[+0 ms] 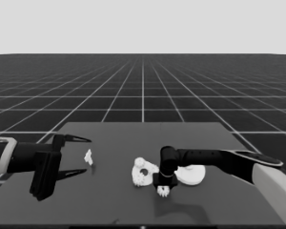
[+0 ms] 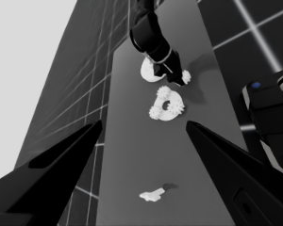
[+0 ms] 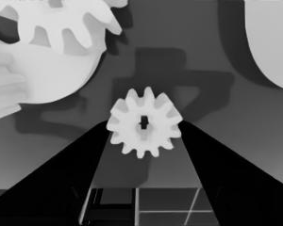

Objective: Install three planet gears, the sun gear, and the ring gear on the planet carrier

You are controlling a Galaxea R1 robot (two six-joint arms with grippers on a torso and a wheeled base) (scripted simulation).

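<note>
Down at the near edge of the table (image 1: 109,138), the right gripper (image 1: 162,191) has its fingers set either side of a gear (image 3: 144,123), which sits between the tips, teeth against both of them, so I'd call it grasped, clear of the other parts. Just beside it, toward the left, lies the smaller round part (image 1: 144,172) with gears on its face, at least three of them by the left wrist view, grouped around the wide hole. The larger round part (image 1: 191,174) lies behind the right arm, partly hidden and not yet fitted.

Over at the left end the left gripper (image 1: 75,155) is parked, fingers spread wide, nothing in them, with a thin white piece (image 1: 88,157) lying just off its tips.

Now, this one looks bound for the stack. Doing it well means keeping the gear flat, carrying it across level, lining its bore over the free spot and lowering straight so the teeth slip into their neighbours instead of riding on top. A slight twist on the way down should help them mesh
</note>
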